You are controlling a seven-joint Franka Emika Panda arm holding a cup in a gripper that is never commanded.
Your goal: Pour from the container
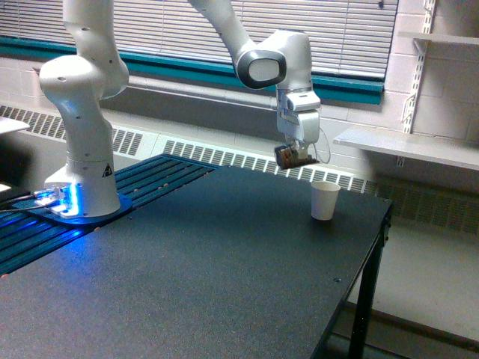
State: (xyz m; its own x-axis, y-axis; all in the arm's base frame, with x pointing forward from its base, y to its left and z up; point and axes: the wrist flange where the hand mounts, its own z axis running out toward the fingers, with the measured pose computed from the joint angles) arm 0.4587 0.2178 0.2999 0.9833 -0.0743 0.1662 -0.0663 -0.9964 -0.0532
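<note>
Exterior view | jaws grip clear cup (pixel 297 155), tilted, brown pieces inside | white paper cup (pixel 324 200) upright on table (pixel 224 284)

A single exterior view looks from beyond the near corner of the dark worktop (pixel 224 284), slightly downward across it toward the window blinds (pixel 352 34) behind

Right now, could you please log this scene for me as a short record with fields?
Gripper: shut on the clear cup, above the table
Clear cup: tilted, brown pieces inside
White paper cup: upright on the black table, near its far edge
Relation: clear cup above and to the exterior view's left of the paper cup, apart
Spill: none visible
</note>
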